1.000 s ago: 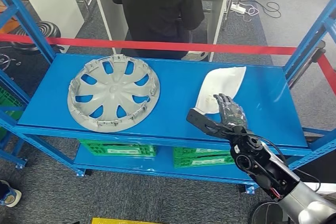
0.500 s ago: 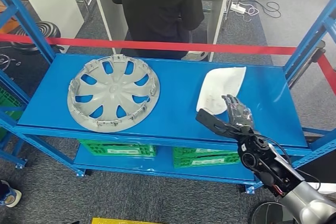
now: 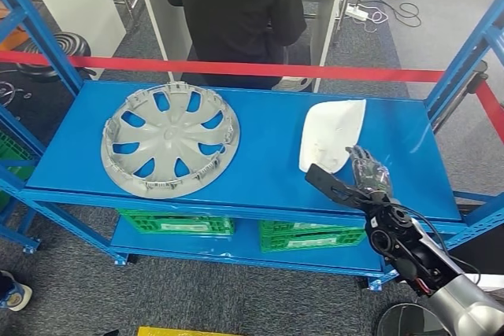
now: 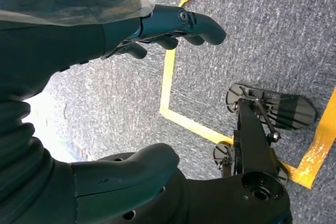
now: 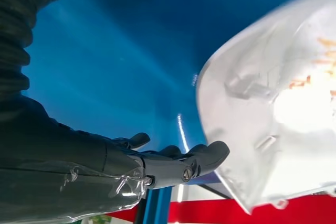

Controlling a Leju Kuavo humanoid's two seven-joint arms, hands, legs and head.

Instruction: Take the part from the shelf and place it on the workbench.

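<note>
The white curved plastic part (image 3: 330,135) lies on the right half of the blue shelf board (image 3: 268,147). My right hand (image 3: 359,181) hovers at the part's near right edge with fingers spread and the thumb stretched out to the left, holding nothing. In the right wrist view the fingertips (image 5: 210,155) reach just up to the rim of the part (image 5: 277,108); whether they touch it I cannot tell. My left hand (image 4: 59,51) hangs over grey carpet, fingers apart and empty.
A large silver hubcap (image 3: 170,138) lies on the shelf's left half. Red tape (image 3: 238,68) runs along the far side, with a person in black (image 3: 238,5) behind it. Blue uprights (image 3: 469,53) frame the ends. Green crates (image 3: 178,222) sit on the lower level.
My right hand has slid to the right, from over the part's near end to beside its right edge. The white part has shifted slightly on the board.
</note>
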